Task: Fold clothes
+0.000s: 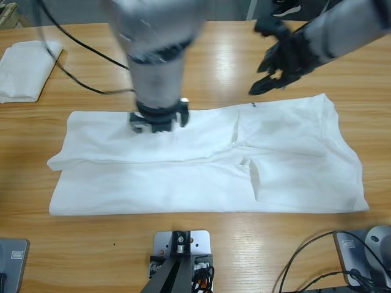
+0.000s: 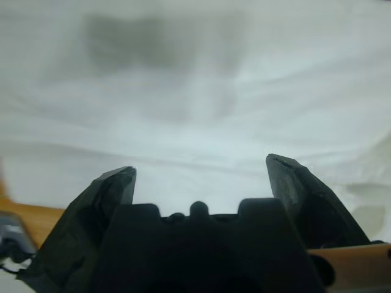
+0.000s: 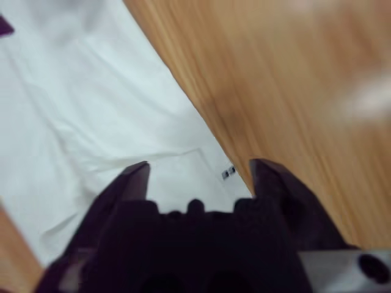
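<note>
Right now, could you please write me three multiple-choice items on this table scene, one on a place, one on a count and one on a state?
1. Where does the left gripper hang?
A. over the T-shirt's upper left part
B. over bare wood beside the shirt
C. over the small folded cloth

2. How many white fabric items lie on the table?
A. one
B. two
C. four

3. How do the right gripper's jaws stand?
A. shut on the shirt's hem
B. shut on nothing
C. open, holding nothing

Answers:
1. A, since the left wrist view shows only white fabric between its jaws.
2. B, the spread T-shirt and a small folded white cloth at the far left corner.
3. C, as the right wrist view shows a clear gap between the jaws, above the shirt's edge by its small label.
</note>
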Controlling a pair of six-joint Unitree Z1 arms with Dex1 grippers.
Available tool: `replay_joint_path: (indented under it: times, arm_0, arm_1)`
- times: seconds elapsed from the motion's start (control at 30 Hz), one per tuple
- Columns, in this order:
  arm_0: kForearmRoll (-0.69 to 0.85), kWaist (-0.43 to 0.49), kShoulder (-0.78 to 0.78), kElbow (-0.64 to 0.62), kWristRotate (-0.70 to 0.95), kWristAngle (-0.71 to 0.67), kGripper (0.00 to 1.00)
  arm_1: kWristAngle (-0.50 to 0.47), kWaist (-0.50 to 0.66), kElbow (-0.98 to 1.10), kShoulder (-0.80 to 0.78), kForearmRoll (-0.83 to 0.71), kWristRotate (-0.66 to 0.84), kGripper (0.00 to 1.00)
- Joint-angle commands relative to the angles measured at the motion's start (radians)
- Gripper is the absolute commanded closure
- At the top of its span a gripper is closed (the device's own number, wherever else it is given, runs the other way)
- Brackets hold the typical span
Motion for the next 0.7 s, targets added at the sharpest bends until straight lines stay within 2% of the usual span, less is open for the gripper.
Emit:
replay_joint_path:
  times: [0.03,0.13,0.23,0.3,0.4,0.57,0.7]
  arm_0:
    - [-0.214,0.117,-0.438,0.635,0.080,0.014,0.170]
    - [-0.398,0.171,-0.606,0.899,0.150,-0.019,0.161]
    - [-0.609,0.299,-0.760,1.134,0.309,-0.118,0.173]
    - [-0.688,0.395,-0.813,1.232,0.412,-0.202,0.237]
    - [-0.779,0.517,-0.858,1.335,0.496,-0.309,0.257]
    - [-0.998,0.654,-0.806,1.514,0.526,-0.437,0.257]
    - [-1.063,0.775,-0.731,1.523,0.649,-0.461,0.262]
  arm_1:
    - [-0.025,-0.096,0.093,-0.184,0.148,0.210,0.000]
    - [-0.023,-0.120,0.106,-0.229,0.205,0.325,0.000]
    - [-0.018,-0.125,0.138,-0.256,0.231,0.433,0.000]
    - [-0.018,-0.125,0.169,-0.262,0.229,0.467,0.000]
    - [-0.016,-0.125,0.206,-0.267,0.226,0.479,0.000]
    - [-0.011,-0.125,0.225,-0.261,0.223,0.482,0.000]
    - [-0.012,-0.125,0.253,-0.257,0.218,0.482,0.000]
